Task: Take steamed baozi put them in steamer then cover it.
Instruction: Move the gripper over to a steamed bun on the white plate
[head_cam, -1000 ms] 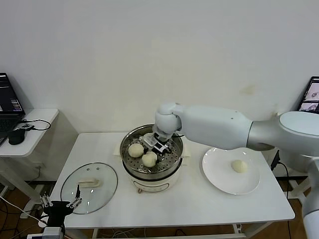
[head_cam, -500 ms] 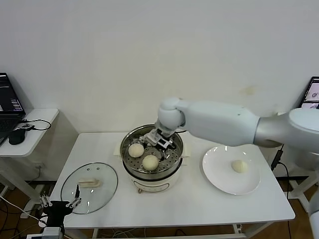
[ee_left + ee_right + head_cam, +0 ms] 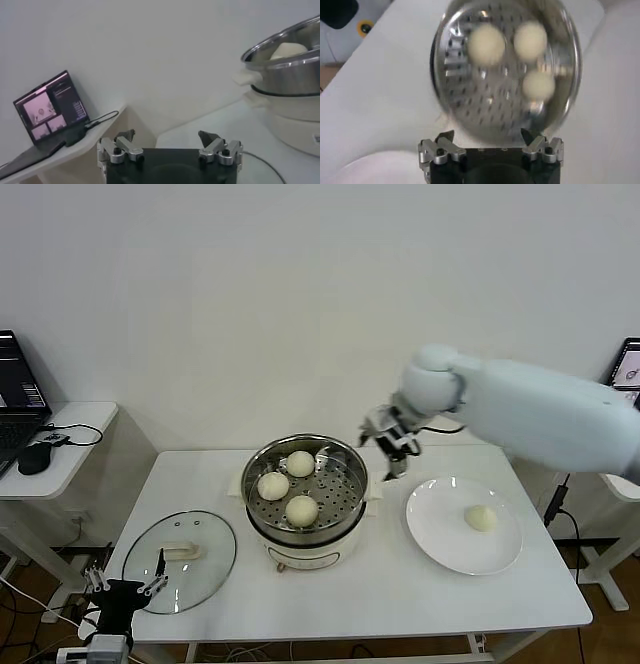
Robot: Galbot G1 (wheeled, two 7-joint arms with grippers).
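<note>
We have just let go of a third steamed baozi (image 3: 300,463) at the near side of the steamer (image 3: 305,529), where it now sits with the two others on the perforated tray, and our right gripper (image 3: 391,446) has lifted away to the right with its jaws spread and empty. That leaves one bun (image 3: 481,517) on the white plate (image 3: 440,539) to the right, so we judge the loading nearly done, with the cover (image 3: 179,559) still lying flat on the table (image 3: 390,599) to the left. Our right arm now reaches in high from the right, wrist hovering between steamer and plate, while our left gripper (image 3: 125,591) waits low at the near left edge, fingers apart and holding nothing.
</note>
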